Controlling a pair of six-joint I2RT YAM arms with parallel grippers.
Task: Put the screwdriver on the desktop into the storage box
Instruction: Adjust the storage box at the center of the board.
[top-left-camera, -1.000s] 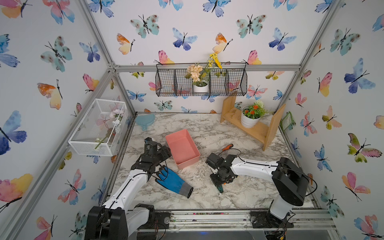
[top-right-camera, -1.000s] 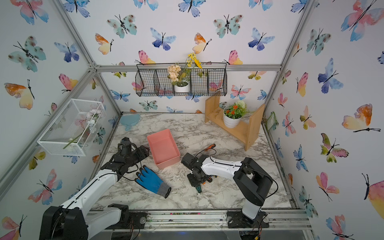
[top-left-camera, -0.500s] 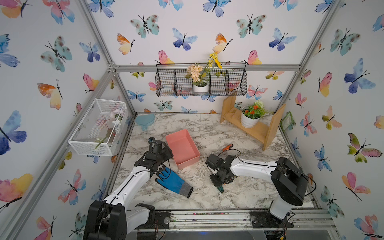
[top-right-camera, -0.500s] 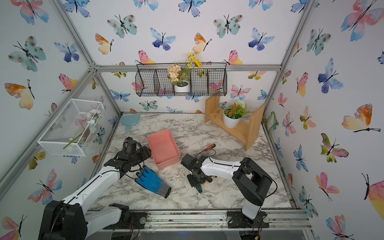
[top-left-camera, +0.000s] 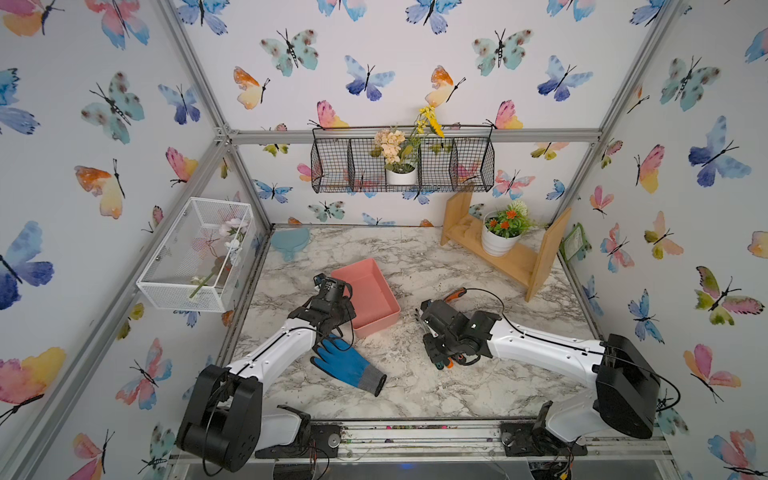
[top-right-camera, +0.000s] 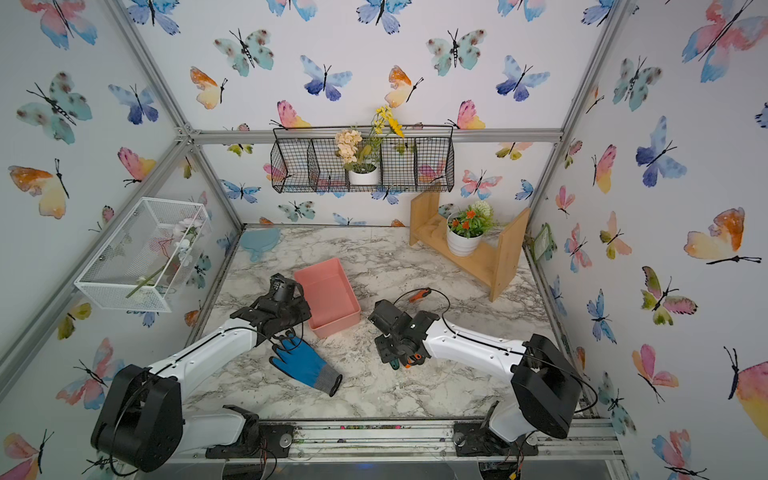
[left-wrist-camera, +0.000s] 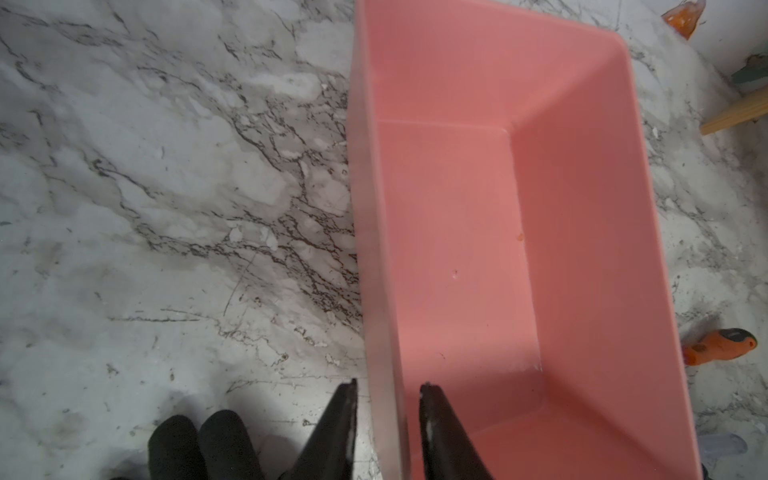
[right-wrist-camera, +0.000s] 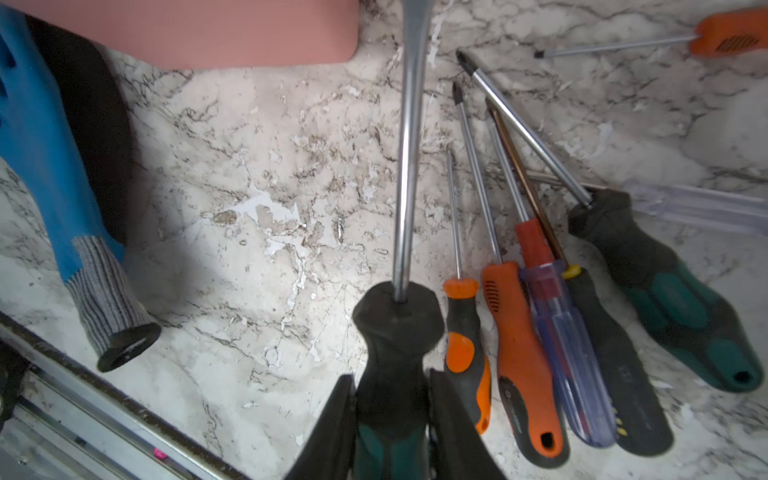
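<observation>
Cell: butterfly-paper walls, alu frame. Work surface = large white desktop w/ grey-black marble veining (top-left-camera: 436, 390); finish looks chipped in the R wrist view.

R arm: right gripper (right-wrist-camera: 390, 376) is clamped on the handle of a black/green-handled screwdriver w/ long chrome shaft (right-wrist-camera: 395, 324), fingers either side just behind the collar. Shaft points fwd toward the small salmon-pink rectangular plastic storage box (right-wrist-camera: 187, 33). Handle end looks raised off the surface. Tip is out of frame, so can't tell if it's clear. Grip on the handle, not the shaft, prob. because it's fat and rubbery and won't roll betw. pads.

Just beside it, flat on the desktop: several more drivers w/ handles roughly side by side, incl. a small orange/black-handled driver (right-wrist-camera: 463, 345) and a big dark-green-handled driver (right-wrist-camera: 665, 299). A lone orange-handled driver (top-left-camera: 455, 294) lies apart from them.

L arm: left gripper (left-wrist-camera: 388, 386) straddles the box's long wall, one finger outside, one inside, jaws drawn in close. Can't tell whether the pads actually bite or a sliver of gap remains. Purpose, prob.: brace the light box so it won't skid when a tool lands.

Box interior is bare, so nothing stowed yet. A blue coated work glove w/ grey knit cuff (top-left-camera: 345, 361) lies near the box beside the L forearm, not part of the job.

Next (est.): lift, carry over the rim, lay the shaft along the box's length so it doesn't overhang.
</observation>
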